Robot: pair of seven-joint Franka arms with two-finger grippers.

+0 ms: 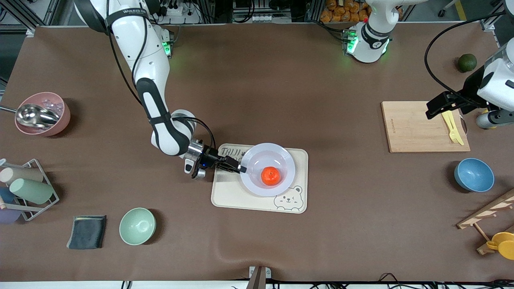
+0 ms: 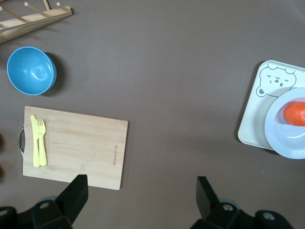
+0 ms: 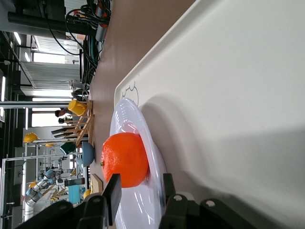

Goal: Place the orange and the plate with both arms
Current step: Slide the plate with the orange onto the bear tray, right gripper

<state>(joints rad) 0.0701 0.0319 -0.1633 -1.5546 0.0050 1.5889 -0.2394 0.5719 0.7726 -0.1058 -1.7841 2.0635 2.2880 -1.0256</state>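
Note:
The orange [image 1: 270, 176] lies in the white plate [image 1: 257, 185], which rests on the cream bear tray [image 1: 225, 192] at mid table. My right gripper [image 1: 242, 168] is low at the plate's rim on the side toward the right arm's end. In the right wrist view its fingers [image 3: 114, 191] stand open on either side of the rim of the plate [image 3: 125, 114], with the orange [image 3: 125, 157] just ahead. My left gripper [image 1: 433, 109] is open and empty over the cutting board's edge. The left wrist view [image 2: 141, 191] shows the plate [image 2: 286, 143] and orange [image 2: 296, 113] farther off.
A wooden cutting board [image 1: 421, 126] with a yellow fork [image 1: 453, 127] lies at the left arm's end, with a blue bowl [image 1: 474, 174] nearer the camera and a dark green fruit [image 1: 467, 62]. A mint bowl [image 1: 137, 226], grey cloth [image 1: 86, 231], cup rack [image 1: 24, 188] and pink bowl [image 1: 42, 113] are at the right arm's end.

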